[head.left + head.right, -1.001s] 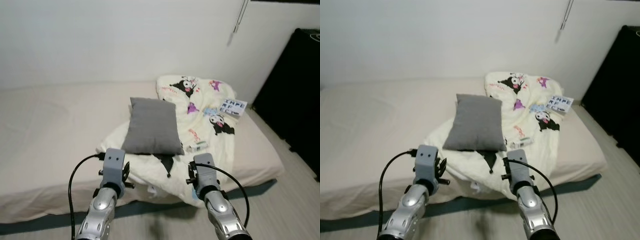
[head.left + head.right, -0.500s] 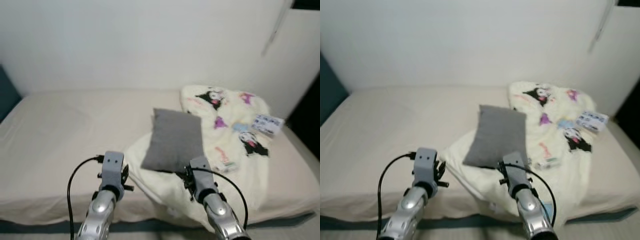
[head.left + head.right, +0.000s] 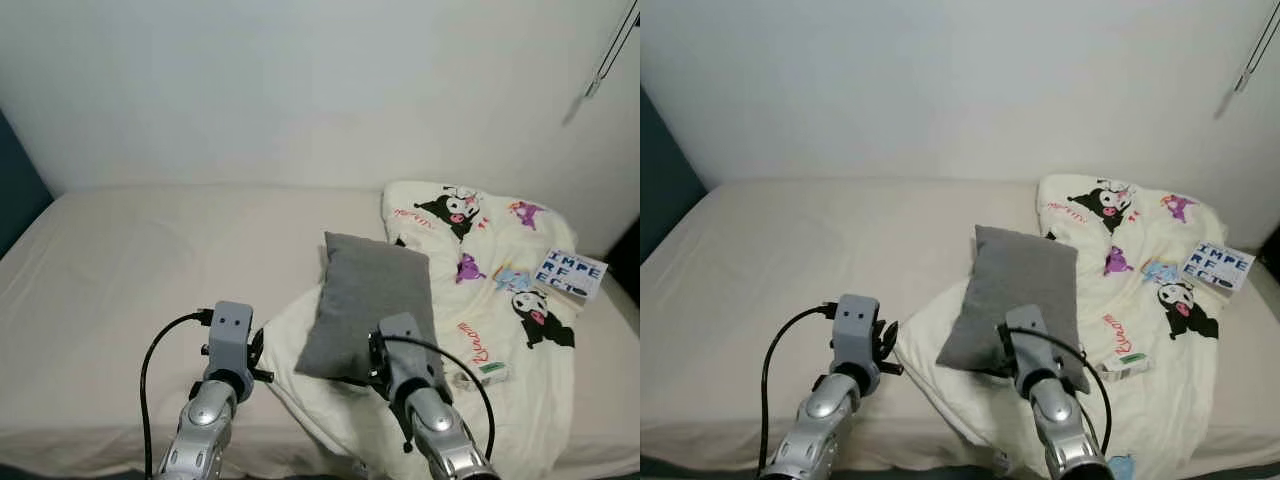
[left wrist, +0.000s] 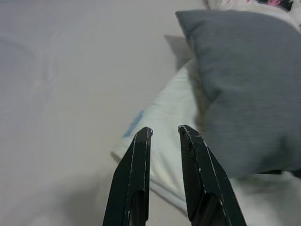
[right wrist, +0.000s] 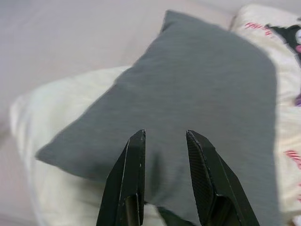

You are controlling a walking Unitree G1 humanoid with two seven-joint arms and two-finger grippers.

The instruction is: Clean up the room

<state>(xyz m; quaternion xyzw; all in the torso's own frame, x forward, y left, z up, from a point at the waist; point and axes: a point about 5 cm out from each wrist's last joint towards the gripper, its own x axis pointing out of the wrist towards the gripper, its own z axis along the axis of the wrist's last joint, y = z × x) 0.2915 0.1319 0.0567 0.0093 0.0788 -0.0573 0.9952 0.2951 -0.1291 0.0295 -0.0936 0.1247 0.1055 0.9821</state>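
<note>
Left eye view: we are facing a bed [image 3: 120, 260] with a beige sheet, standing against a white wall [image 3: 300, 90]. A grey pillow [image 3: 368, 305] is lying on a crumpled cream blanket [image 3: 480, 290] printed with cartoon figures, which is covering the right part of the bed. A small booklet [image 3: 571, 277] with block letters is resting on the blanket near its far right edge, and a little white box [image 3: 490, 372] with a green end is lying on the blanket just to the right of the pillow.

We are holding both arms raised in front of us, low in the picture. Our left gripper [image 4: 163, 133] is hanging above the near left corner of the blanket, its two black fingers [image 4: 138, 160] parted by a narrow gap with nothing between them; the pillow is lying just beside that corner in the left wrist view. Our right gripper [image 5: 164, 136] is pointing at the near end of the pillow, its fingers likewise spread apart and gripping nothing. The fingertips are not touching the pillow's fabric but hanging above it.
</note>
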